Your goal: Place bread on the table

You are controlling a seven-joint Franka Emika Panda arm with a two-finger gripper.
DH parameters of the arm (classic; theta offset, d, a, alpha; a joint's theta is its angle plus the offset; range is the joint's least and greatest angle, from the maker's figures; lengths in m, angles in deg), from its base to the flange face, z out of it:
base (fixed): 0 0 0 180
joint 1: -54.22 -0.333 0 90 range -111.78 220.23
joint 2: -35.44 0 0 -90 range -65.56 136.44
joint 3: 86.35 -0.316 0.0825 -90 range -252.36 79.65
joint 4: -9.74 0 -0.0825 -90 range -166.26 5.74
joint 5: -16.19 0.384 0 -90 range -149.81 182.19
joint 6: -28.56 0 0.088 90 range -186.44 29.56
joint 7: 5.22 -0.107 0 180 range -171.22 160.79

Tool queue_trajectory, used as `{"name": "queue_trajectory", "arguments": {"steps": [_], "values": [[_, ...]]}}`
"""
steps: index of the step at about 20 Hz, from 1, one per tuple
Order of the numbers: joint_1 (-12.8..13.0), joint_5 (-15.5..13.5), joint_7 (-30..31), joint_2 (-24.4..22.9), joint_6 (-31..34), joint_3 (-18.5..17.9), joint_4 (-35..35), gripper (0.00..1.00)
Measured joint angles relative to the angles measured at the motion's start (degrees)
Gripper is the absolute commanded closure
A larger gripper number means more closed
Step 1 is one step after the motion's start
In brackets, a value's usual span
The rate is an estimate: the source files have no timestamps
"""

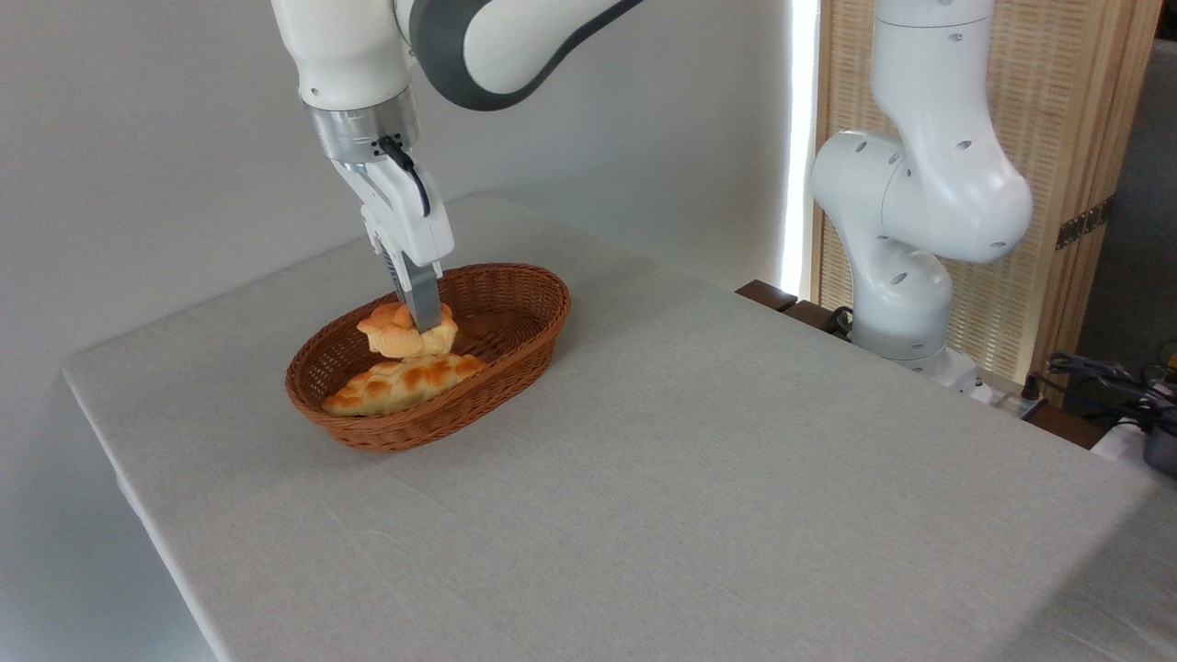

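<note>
The bench [699, 478], covered in light grey-white cloth, stretches wide below and to the right of the end effector [425, 322], and the white arm [441, 46] comes down onto it from the upper left. Directly under the end effector sits the oval brown wicker basket [515, 342], with the braided golden loaf [391, 391] lying in it just below the fingertips. The end effector's fingers are closed on the bread [400, 336], a small knobbly orange bun held just above the loaf, inside the basket's outline.
</note>
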Motion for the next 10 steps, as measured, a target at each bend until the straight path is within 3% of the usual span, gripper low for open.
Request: {"name": "queue_trajectory", "arguments": {"steps": [5,10], "values": [[-4.06,0.59,-11.54,-0.82,1.84,-2.87,0.0,1.0],[-4.73,2.38,-20.15,-0.9,1.98,-6.32,-0.92,1.0]]}}
